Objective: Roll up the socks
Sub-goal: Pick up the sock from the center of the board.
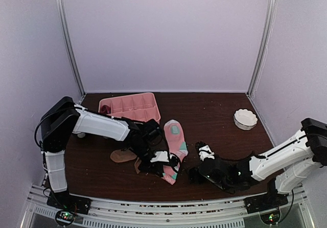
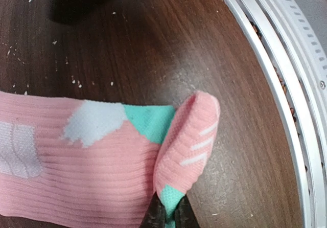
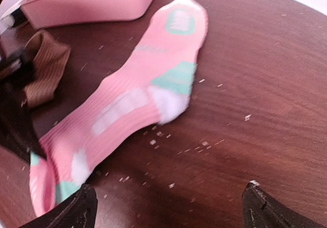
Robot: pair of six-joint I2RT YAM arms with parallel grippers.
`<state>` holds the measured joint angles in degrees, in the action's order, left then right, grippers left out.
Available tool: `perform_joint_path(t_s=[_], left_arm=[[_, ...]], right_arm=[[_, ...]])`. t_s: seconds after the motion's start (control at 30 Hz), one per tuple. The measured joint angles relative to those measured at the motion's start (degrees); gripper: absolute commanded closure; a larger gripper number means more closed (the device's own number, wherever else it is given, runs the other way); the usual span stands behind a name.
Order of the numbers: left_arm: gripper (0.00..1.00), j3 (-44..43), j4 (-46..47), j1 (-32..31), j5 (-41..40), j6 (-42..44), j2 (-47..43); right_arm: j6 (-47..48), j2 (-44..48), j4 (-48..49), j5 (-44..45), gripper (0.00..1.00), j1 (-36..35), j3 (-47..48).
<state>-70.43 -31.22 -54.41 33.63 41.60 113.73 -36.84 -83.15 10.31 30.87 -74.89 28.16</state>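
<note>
A pink sock [image 1: 176, 138] with white and mint-green patches lies flat mid-table, running from the tray toward the near edge. My left gripper [image 2: 167, 219] is shut on the mint-green tip of its near end [image 2: 189, 136], which is folded up and over the sock; the gripper also shows in the top view [image 1: 166, 161]. A tan-beige sock [image 1: 122, 155] lies crumpled left of it, partly under the left arm, and shows ribbed in the right wrist view [image 3: 46, 69]. My right gripper [image 3: 171, 212] is wide open and empty, low over bare table just right of the pink sock [image 3: 138, 95].
A pink divided tray [image 1: 130, 107] stands behind the socks. A white scalloped bowl [image 1: 245, 119] sits at the back right. The metal rail [image 2: 286, 105] at the table's near edge runs close to the left gripper. Small pale crumbs dot the dark wood.
</note>
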Motion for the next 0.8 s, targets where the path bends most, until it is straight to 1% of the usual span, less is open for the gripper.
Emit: perform_joint_path(t_s=[0.07, 0.13, 0.23, 0.37, 0.47, 0.53, 0.73, 0.8], left_arm=[[1.0, -0.6, -0.9, 0.0, 0.3, -0.4, 0.4], [1.0, -1.3, -1.7, 0.0, 0.7, -0.9, 0.9], [1.0, -2.5, -2.7, 0.1, 1.2, -1.6, 1.8], [1.0, -6.0, -5.3, 0.4, 1.9, -2.8, 4.1], [1.0, -8.9, -7.6, 1.1, 3.8, -3.7, 6.2], [1.0, -10.4, -9.0, 1.6, 5.0, -4.2, 7.4], [1.0, -13.0, -12.0, 2.4, 7.5, -4.9, 9.5], [1.0, -13.5, -12.6, 2.4, 7.6, -4.9, 9.8]], right_arm=[[-2.3, 1.4, -1.4, 4.8, 0.01, 0.1, 0.3], [-1.9, 3.4, -0.9, 7.8, 0.07, 0.0, -0.5], [4.3, 4.2, 2.8, 8.8, 0.18, -0.9, -2.0], [14.4, 1.3, 8.0, 6.5, 0.28, -6.7, -4.0], [18.9, -0.7, 11.1, 3.9, 0.34, -10.4, -5.3], [21.6, -1.9, 13.7, 2.5, 0.36, -12.5, -6.1], [29.0, -6.8, 16.3, -1.6, 0.39, -14.8, -3.5], [31.5, -8.0, 16.6, -2.7, 0.43, -14.7, -1.5]])
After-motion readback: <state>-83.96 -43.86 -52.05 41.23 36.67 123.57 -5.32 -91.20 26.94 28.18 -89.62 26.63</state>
